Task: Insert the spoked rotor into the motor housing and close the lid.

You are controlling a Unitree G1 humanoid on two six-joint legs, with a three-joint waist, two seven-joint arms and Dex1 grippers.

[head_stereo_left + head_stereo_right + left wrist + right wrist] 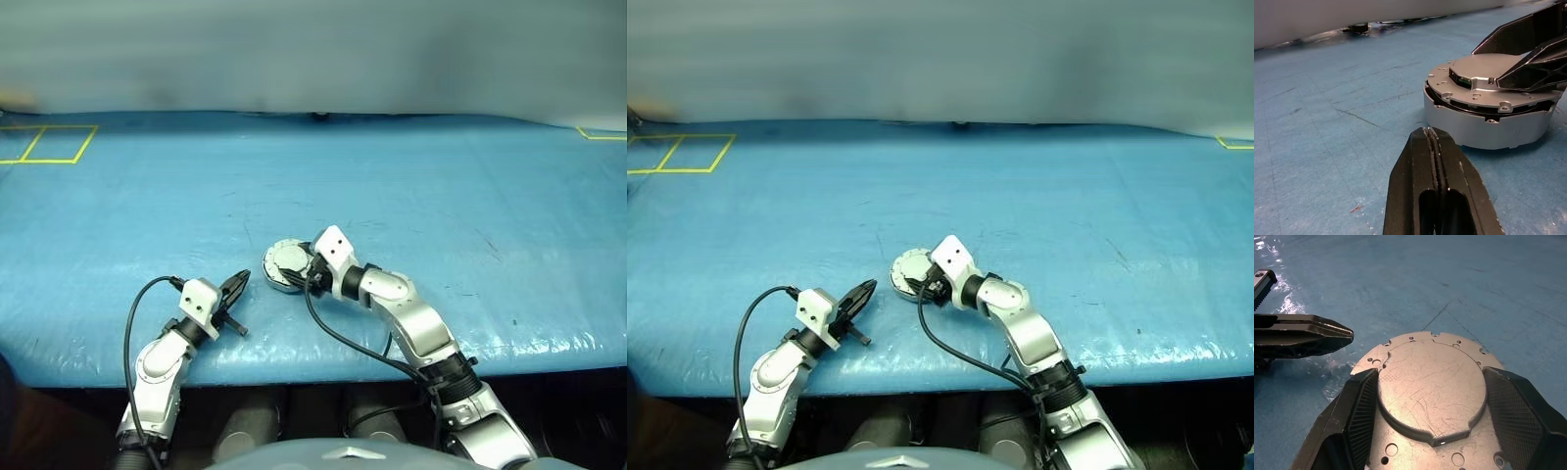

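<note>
The motor housing (pixel 1488 132) is a round grey cup standing on the blue table, near the front middle in the eye views. The lid (pixel 1430 391) lies down on top of it, smooth light-grey face up, with a dark seam around the rim. My right gripper (pixel 1430 377) comes in from the right, and its two black fingers (pixel 1364 401) clasp the lid's raised centre circle from both sides. Just left of the housing, my left gripper (pixel 238 284) is shut on nothing, its tip pointing at the housing's wall a short way off. The spoked rotor is hidden.
The blue table cover (pixel 441 196) stretches wide behind and to both sides. Yellow tape squares (pixel 49 144) mark the far left corner, and a yellow line (pixel 600 134) the far right. A small dark object (pixel 319 116) sits at the far edge. The front edge runs just below the grippers.
</note>
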